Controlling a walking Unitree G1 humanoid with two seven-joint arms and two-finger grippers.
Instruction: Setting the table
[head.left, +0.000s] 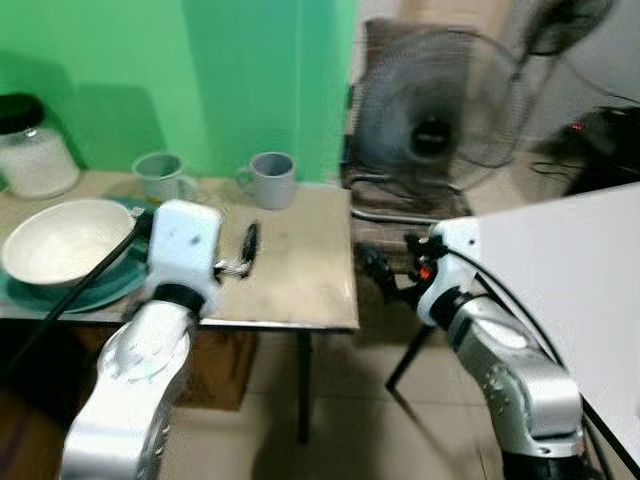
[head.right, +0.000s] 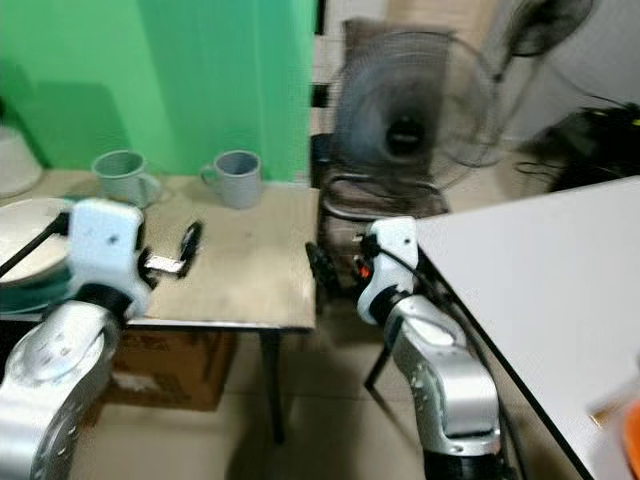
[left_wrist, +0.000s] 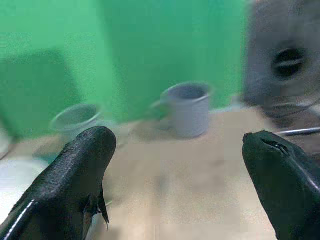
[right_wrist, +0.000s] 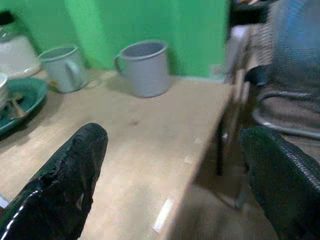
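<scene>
A white bowl (head.left: 65, 240) rests on a teal plate (head.left: 105, 288) at the left of the wooden table (head.left: 300, 280). Two mugs stand by the green wall: a pale green one (head.left: 160, 177) and a grey one (head.left: 271, 179). My left gripper (head.left: 245, 252) hovers low over the table's middle, open and holding nothing; the left wrist view looks between its fingers (left_wrist: 82, 165) toward the grey mug (left_wrist: 188, 108). My right gripper (head.left: 373, 263) hangs just past the table's right edge, open and empty, pointing across the table at the grey mug (right_wrist: 145, 67).
A lidded jar (head.left: 30, 150) stands at the table's far left corner. A standing fan (head.left: 432, 115) and a chair are behind the table's right side. A white table (head.left: 570, 290) fills the right. Tiled floor lies below.
</scene>
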